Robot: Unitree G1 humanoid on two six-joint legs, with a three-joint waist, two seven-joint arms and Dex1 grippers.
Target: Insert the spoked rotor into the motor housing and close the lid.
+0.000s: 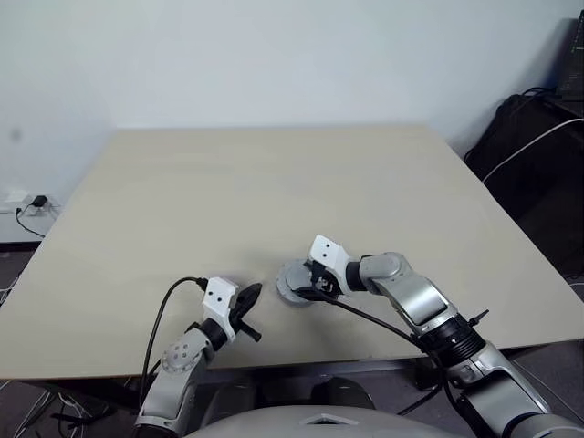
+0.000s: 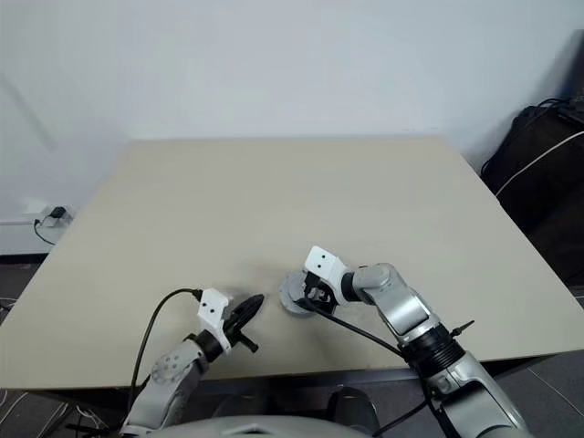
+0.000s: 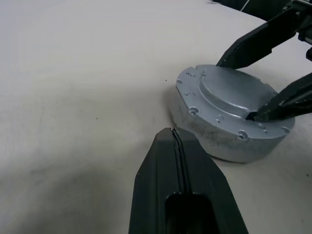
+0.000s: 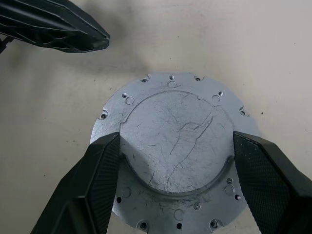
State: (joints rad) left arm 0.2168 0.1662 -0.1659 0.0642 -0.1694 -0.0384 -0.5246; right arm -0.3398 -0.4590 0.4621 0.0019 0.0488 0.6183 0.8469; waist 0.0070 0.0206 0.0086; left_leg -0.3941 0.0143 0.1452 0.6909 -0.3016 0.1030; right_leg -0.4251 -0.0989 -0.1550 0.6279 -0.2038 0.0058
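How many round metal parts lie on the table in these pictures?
1: a grey metal disc with a raised centre, near the table's front edge, between the right gripper's spread fingers; the shut left gripper is beside it. Anything beneath it is hidden.

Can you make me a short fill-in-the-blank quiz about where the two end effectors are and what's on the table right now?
1. The round grey metal motor housing sits on the beige ____.
2. The right end effector has one black finger on each ____ of the raised disc on the housing's top.
3. The left end effector has its fingers pressed ____, beside the housing and not touching it.
4. The housing's flat rim carries small round ____.

Missing words: table; side; together; holes
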